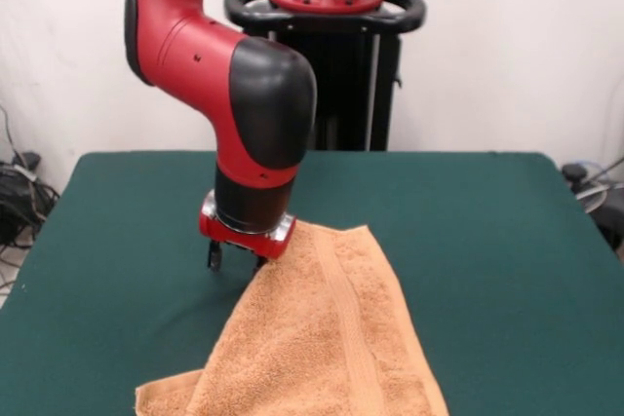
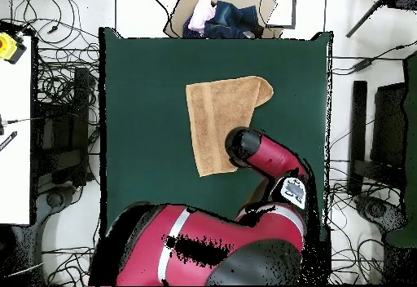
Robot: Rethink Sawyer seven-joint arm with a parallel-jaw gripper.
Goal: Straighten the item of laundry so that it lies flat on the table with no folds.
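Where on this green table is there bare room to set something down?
Bare felt runs down both long sides of the table: a wide strip between the towel and one edge, another between it and the opposite edge. The middle is crowded, with the hand at a towel corner.

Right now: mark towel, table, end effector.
towel (image 1: 331, 338), front view, middle of the cloth.
table (image 2: 147, 121), overhead view, bare green top.
end effector (image 1: 237, 259), front view, between its tips.
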